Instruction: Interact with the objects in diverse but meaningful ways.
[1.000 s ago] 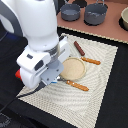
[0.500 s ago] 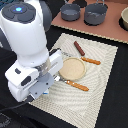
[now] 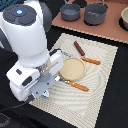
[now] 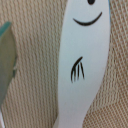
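The white fish-like piece fills the wrist view, lying flat on the woven beige mat with a drawn smile and a fin mark. A pale blue-grey shape sits at that picture's edge; I cannot tell what it is. In the exterior view my gripper hangs low over the mat's near corner on the exterior view's left, and the arm hides the fish and the fingers. The dark brown sausage-like stick lies at the mat's far side. The red ball and the carton block are out of view.
A round tan plate sits mid-mat with a wooden-handled utensil beyond it and another in front. Two dark pots stand on a brown board at the back. The mat lies on a black table.
The arm has swung toward the exterior view's left and lowered over the mat's near corner. The plate, utensils and sausage stick have not moved.
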You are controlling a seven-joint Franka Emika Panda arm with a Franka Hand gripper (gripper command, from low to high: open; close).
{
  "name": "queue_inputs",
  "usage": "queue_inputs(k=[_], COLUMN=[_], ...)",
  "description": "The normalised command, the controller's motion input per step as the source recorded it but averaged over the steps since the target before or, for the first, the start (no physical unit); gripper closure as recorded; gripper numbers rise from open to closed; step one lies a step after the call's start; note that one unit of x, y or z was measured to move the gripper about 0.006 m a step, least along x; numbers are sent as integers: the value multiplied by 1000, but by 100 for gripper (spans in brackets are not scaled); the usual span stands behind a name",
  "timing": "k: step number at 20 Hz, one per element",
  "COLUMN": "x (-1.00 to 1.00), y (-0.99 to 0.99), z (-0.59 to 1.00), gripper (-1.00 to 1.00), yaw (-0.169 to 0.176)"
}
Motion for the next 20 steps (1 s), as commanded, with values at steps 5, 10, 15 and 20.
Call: queue_inputs(k=[5, 10, 15, 20], x=[-357, -683, -680, -821], y=[370, 403, 373, 436], z=[547, -121, -161, 139], gripper=[-100, -100, -100, -100], yaw=[33, 48, 39, 2])
